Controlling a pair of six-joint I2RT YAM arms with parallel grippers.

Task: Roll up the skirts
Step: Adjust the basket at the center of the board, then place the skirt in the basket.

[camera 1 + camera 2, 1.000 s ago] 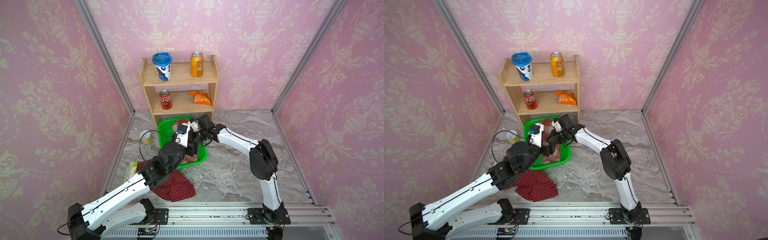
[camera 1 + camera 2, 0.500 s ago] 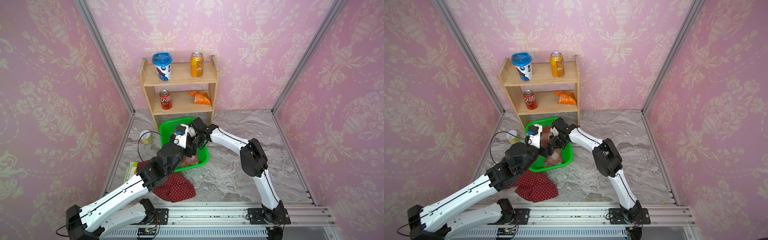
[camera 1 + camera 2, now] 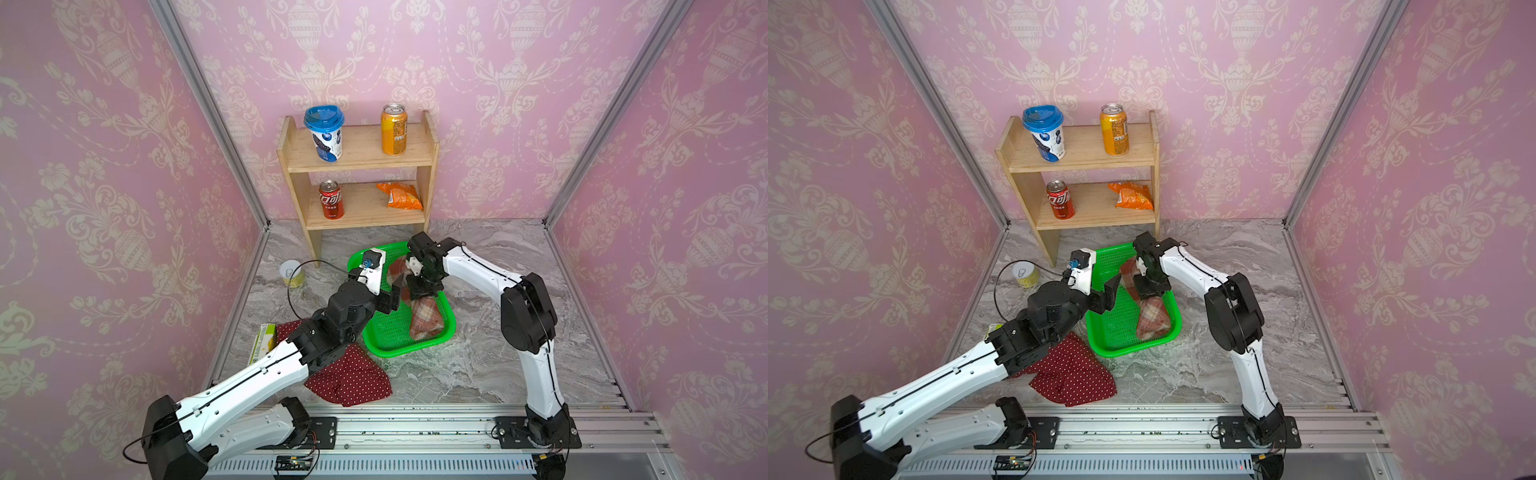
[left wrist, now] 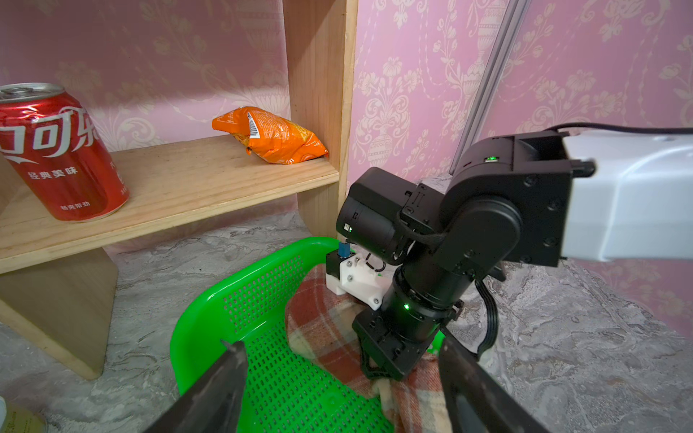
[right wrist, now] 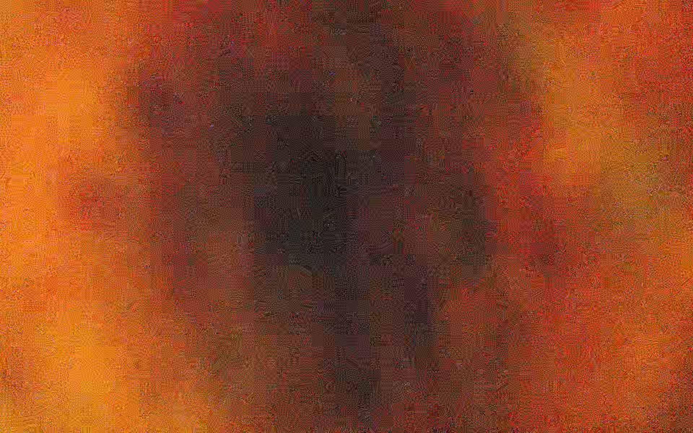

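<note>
The plaid skirt (image 3: 424, 320) (image 3: 1152, 320) (image 4: 322, 330) lies as a long roll inside the green basket (image 3: 399, 353) (image 3: 1121, 351) (image 4: 195, 337). My right gripper (image 3: 422, 291) (image 3: 1150, 289) (image 4: 378, 371) points straight down into the roll's middle, shut on a bunch of the cloth. Its wrist view shows only a red-orange blur. My left gripper (image 3: 392, 296) (image 3: 1106, 293) (image 4: 339, 346) hangs open over the basket's left half, holding nothing. The dark red polka-dot skirt (image 3: 353, 380) (image 3: 1075, 374) lies loosely spread on the table in front of the basket, partly under my left arm.
A wooden shelf (image 3: 361, 166) stands against the back wall just behind the basket, with a cola can (image 4: 56, 150), a chips bag (image 4: 270, 135), an orange can and a blue-lidded cup. A small tin (image 3: 292, 273) and a yellow-green box (image 3: 262, 343) sit near the left wall.
My right wrist has turned from pointing sideways toward the left gripper to pointing down onto the plaid roll. My left gripper has stayed about where it was, its jaws slightly wider, while the basket slid right under it.
</note>
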